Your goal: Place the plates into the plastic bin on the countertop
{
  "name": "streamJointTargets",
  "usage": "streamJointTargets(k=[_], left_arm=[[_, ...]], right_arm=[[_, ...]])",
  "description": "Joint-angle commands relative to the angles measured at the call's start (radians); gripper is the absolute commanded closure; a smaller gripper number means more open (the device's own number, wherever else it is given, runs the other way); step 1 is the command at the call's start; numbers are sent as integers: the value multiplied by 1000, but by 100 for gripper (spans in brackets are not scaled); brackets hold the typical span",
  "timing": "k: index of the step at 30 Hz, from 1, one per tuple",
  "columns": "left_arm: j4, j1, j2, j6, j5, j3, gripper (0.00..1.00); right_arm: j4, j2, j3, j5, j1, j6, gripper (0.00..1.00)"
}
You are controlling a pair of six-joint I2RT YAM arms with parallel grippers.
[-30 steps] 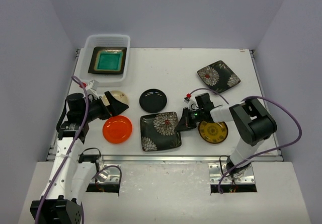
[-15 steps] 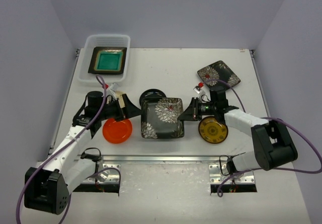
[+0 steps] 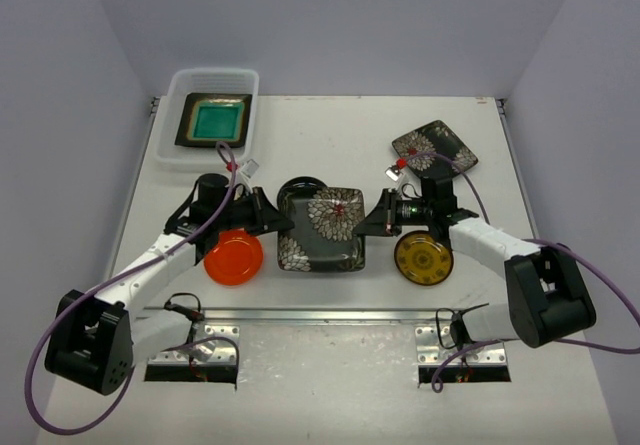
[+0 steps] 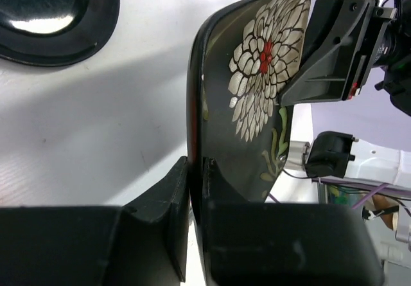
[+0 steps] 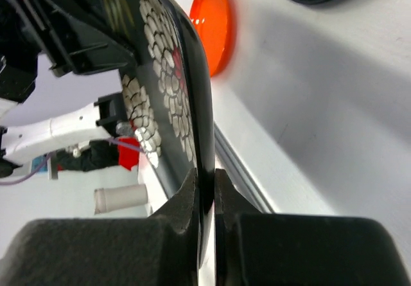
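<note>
Ceramic by the look of it, glazed: stiff, slick, chippable, probably weighty for its size, so best taken by the raised rim. Meaning the floral square plate, mid-worktop toward the front edge. Pinched at its left rim by left gripper and at the opposite rim by right gripper, fingers closed down to the plate's thickness. Bound for plastic bin at far-left corner, teal plate already inside.
</note>
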Motion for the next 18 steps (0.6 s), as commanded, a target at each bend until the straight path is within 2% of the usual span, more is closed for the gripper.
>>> streamJointTargets(k=[1,3,5,9,10,14,16,18], left_arm=[[24,-30,-3,38,-49,77,100],[-31,-23,-8,11,-175,124,100],[-19,17,-13,-53,-226,157,100],[1,195,-1,-172,-261,244,100],[5,207,1,-197,-264,249,100],[85,376,47,-365,-323,320,100],[113,431,71,-456,-413,329,100],[146,462,105,-541,-584,330,100]], right_arm=[[120,-58,60,-98,-11,75,75],[101,-84,38,-52,-47,69,2],[19,-107,28,9,-96,33,1],[-103,-168,3,97,-176,-21,1],[-115,-173,1,108,-193,-27,1],[-157,-232,-14,94,-245,-63,1],[-166,-243,-20,90,-261,-71,1],[-166,-250,-28,83,-262,-72,1]])
